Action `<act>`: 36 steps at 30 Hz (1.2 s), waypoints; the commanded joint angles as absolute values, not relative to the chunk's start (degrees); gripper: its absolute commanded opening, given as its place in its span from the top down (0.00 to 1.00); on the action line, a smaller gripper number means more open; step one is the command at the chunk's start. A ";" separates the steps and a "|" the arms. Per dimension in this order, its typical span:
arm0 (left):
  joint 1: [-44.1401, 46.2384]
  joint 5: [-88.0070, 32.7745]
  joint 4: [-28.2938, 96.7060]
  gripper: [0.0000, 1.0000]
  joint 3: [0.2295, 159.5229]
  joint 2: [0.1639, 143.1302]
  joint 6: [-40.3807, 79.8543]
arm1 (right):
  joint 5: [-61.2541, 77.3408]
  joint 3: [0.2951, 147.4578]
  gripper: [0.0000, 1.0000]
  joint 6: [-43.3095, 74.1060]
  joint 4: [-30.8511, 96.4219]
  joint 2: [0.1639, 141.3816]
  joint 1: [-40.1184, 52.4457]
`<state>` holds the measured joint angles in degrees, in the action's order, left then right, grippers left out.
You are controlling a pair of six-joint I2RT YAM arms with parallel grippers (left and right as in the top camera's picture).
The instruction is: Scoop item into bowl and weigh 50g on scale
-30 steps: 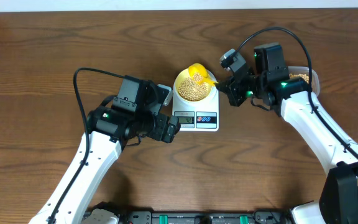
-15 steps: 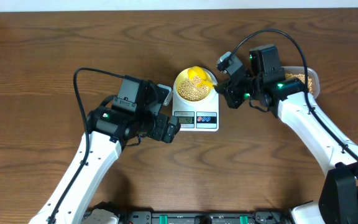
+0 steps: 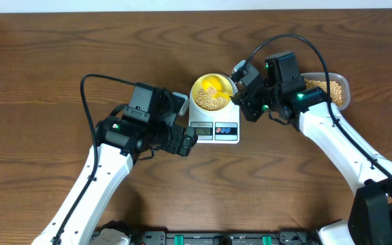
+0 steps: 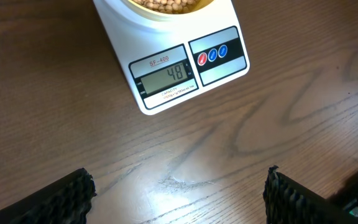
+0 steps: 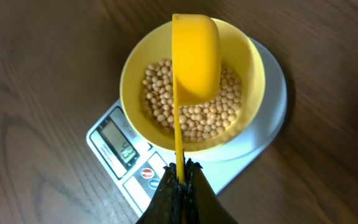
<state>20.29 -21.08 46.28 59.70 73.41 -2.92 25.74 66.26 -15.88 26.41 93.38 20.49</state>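
Note:
A pale-yellow bowl (image 3: 197, 90) (image 5: 131, 74) stands on the white scale (image 3: 215, 131) (image 5: 114, 146), holding a layer of tan beans (image 3: 213, 102) (image 5: 207, 115). My right gripper (image 3: 239, 102) (image 5: 181, 176) is shut on the thin handle of a bright yellow scoop (image 3: 214, 86) (image 5: 195, 53). The scoop is turned on its side over the bowl. My left gripper (image 3: 185, 141) (image 4: 179, 190) hovers open over bare table just in front of the scale (image 4: 185, 65), whose display reads 48. Nothing lies between its fingers (image 4: 67, 198).
A clear plastic tub (image 3: 344, 87) with more beans sits at the right, behind my right arm. Wooden tabletop (image 3: 60, 61) extends on all sides of the scale. The left arm's body lies close to the scale's left edge.
My right gripper has shifted left with the scoop, carrying it further over the bowl and rolling it. More of the tub now shows. The left arm has stayed still.

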 commanded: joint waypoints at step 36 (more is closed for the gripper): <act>20.05 -21.61 46.41 0.11 59.18 72.60 -2.72 | 25.52 67.18 0.99 -15.88 25.32 94.13 21.80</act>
<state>20.29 -21.08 46.28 59.70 73.41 -2.90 23.16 66.26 -16.10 25.52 93.38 21.45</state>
